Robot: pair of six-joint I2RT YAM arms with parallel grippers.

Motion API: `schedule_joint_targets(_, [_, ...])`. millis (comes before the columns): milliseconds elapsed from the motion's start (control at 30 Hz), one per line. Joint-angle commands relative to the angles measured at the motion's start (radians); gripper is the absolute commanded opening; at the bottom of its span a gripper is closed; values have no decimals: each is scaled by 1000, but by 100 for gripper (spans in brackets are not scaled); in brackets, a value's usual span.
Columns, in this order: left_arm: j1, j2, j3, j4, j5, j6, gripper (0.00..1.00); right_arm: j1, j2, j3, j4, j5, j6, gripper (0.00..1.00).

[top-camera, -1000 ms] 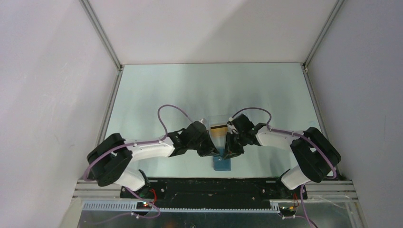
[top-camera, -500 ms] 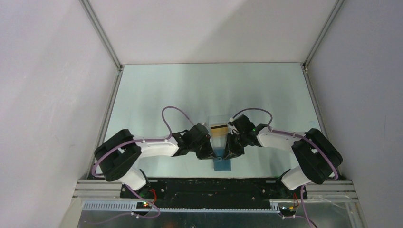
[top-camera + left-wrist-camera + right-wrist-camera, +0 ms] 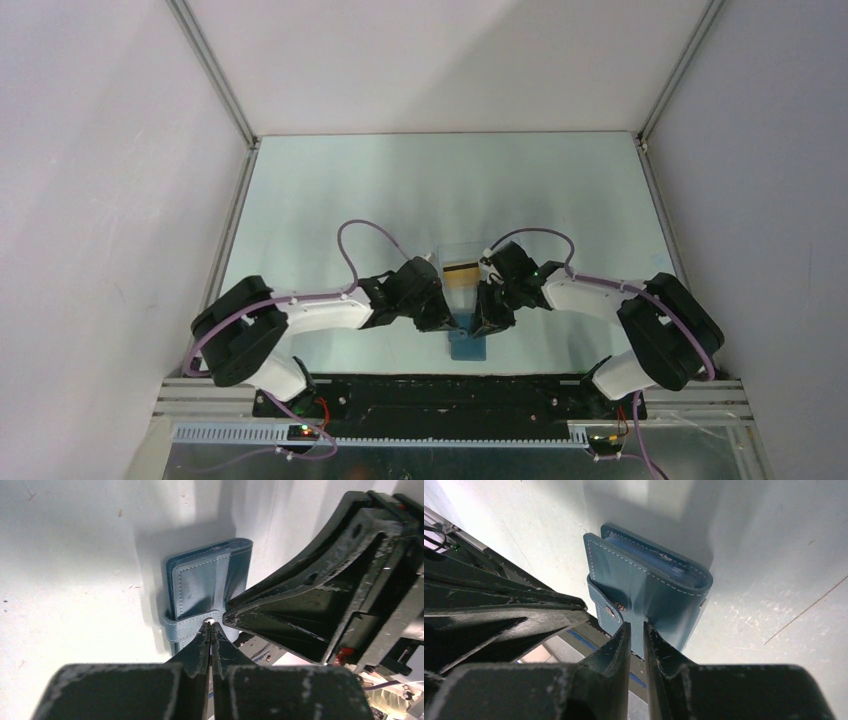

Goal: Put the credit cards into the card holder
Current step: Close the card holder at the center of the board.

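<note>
Step in hand: opening the card holder (image 3: 200,580).
Left gripper (image 3: 210,629) is shut just above its clasp tab (image 3: 186,622), right gripper (image 3: 636,630) is slightly open over the cover; next, the tab probably needs peeling open.

You have soft, even light from above in the top view; the desk (image 3: 330,190) reads pale with a faint brighter sheen across its middle. In the wrist views the desk nearly washes out white (left view most), and the card holder (image 3: 200,585) is sharp, stitching clear, casting a grey shadow beyond itself. The left gripper (image 3: 210,630) and right gripper (image 3: 636,627) loom dark, slightly soft.
</note>
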Motion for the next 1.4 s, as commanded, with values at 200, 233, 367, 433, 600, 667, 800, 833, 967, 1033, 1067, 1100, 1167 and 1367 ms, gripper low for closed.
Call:
schedule_joint_targets(200, [-4,-98,17,-3,-41,51,6,9,-84,21,-45,-1,22,23])
schedule_joint_targets(233, [-4,-95,20,-4,-36,56,5,10,-77,23,-43,-3,21,23])
schedule_joint_targets(367, [-10,-59,37,-6,-2,76,1,20,-45,27,-34,-3,20,23])
schedule_joint_targets(433, [-14,-46,42,-7,6,80,1,23,-21,28,-29,-2,17,23])
schedule_joint_targets(600, [-26,-34,50,-7,19,84,0,23,19,29,-8,-5,11,23])
schedule_joint_targets(667, [-32,-27,55,-7,23,89,0,23,29,29,-1,-7,12,23])
schedule_joint_targets(800, [-38,-14,54,-8,25,87,0,24,35,29,3,-10,12,24])
schedule_joint_targets(833, [-40,-12,54,-8,25,88,0,23,34,29,0,-9,12,24])
schedule_joint_targets(967, [-45,4,58,-13,25,89,0,21,26,29,-4,-12,13,24])
schedule_joint_targets(1033, [-47,12,60,-14,21,90,0,21,15,29,-10,-11,15,24])
schedule_joint_targets(1067, [-46,14,60,-14,20,90,0,21,4,29,-12,-11,16,24])
schedule_joint_targets(1100, [-46,18,59,-15,15,88,0,22,-1,29,-16,-9,17,24])
schedule_joint_targets(1167, [-46,21,58,-15,8,86,0,21,-21,29,-22,-7,19,24])
schedule_joint_targets(1367, [-47,35,54,-14,0,85,0,18,-28,29,-19,-7,21,24])
